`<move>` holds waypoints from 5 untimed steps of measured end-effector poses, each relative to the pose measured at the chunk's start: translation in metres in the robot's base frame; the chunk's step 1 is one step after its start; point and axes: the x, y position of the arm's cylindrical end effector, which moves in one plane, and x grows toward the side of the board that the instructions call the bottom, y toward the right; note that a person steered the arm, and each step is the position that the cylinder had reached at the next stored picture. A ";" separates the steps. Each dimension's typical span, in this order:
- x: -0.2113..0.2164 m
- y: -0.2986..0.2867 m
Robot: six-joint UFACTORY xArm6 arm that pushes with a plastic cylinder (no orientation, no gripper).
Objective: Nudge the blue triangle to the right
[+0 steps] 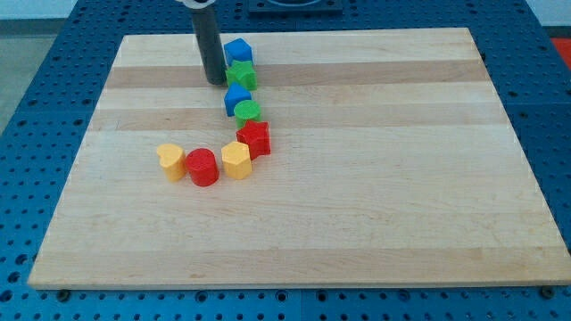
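My tip rests on the board near the view's top, just left of a green star. A small blue block, which looks like the triangle, lies just below the star, down and to the right of my tip with a small gap. A larger blue block sits above the star, to the right of the rod. The three form a tight column.
Below the column, a curved line of blocks runs down and left: a green round block, a red star, a yellow block, a red cylinder and a yellow heart. The wooden board lies on a blue perforated table.
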 end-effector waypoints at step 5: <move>0.062 -0.024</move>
